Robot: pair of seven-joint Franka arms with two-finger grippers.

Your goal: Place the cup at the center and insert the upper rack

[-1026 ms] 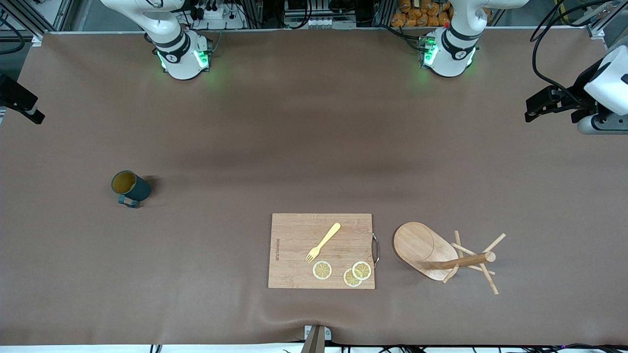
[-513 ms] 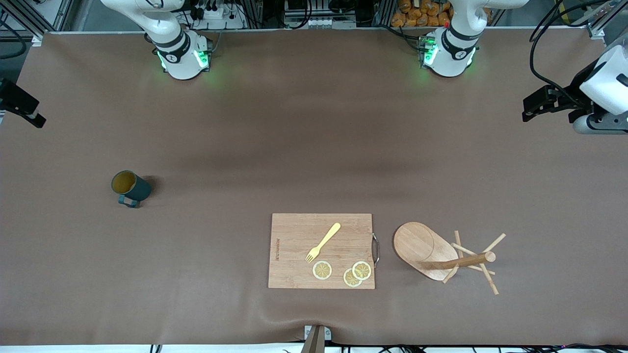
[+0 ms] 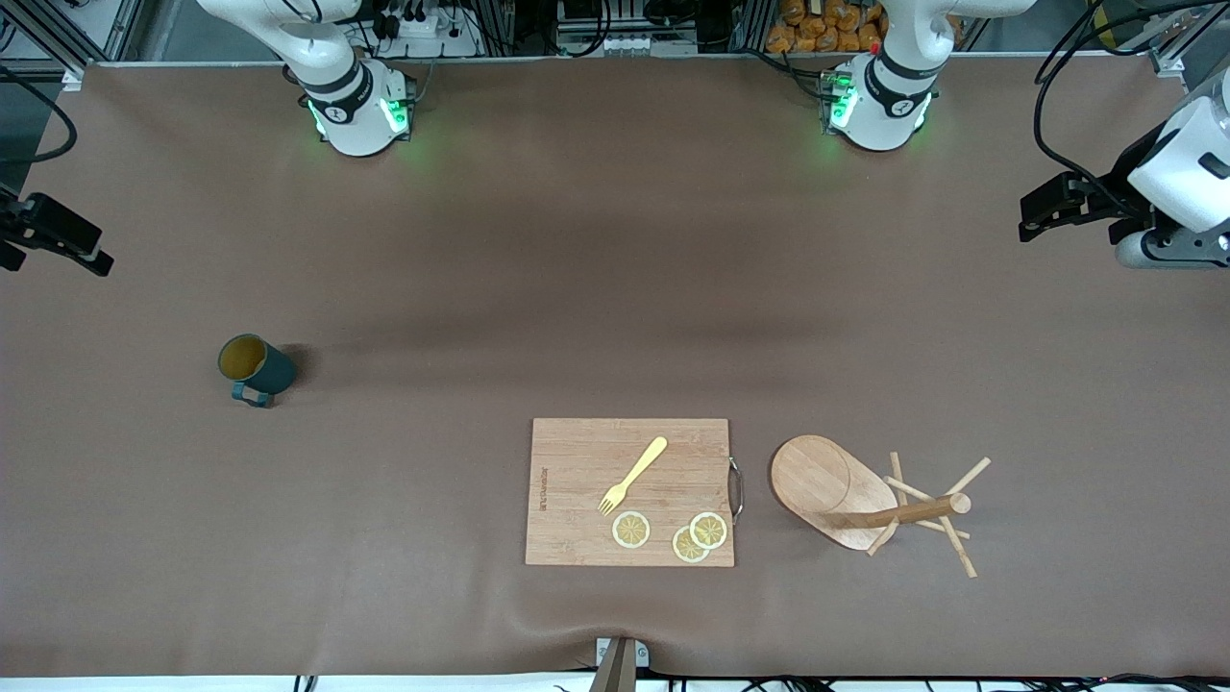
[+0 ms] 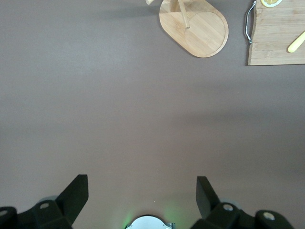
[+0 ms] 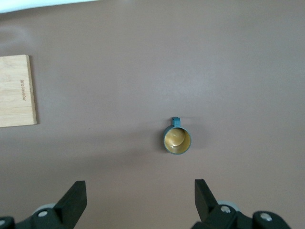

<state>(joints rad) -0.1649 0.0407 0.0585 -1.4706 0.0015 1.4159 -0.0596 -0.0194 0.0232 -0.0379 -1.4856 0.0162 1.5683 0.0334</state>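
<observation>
Both arms were high over bare table, the left waiting, the right coming down, fingers spread wide and empty.

The cup [image 3: 254, 366] stood upright toward the right arm's end, under the right gripper [image 5: 138, 202]. The upper rack [image 3: 870, 505] stood upright beside the cutting board [image 3: 577, 481], whose burned-in lettering was unreadable. The left gripper [image 4: 142, 198] hung over the left arm's end of the table.

The cutting board [image 3: 629, 491] bears a small burned-in brand mark near one edge, too small to read.
</observation>
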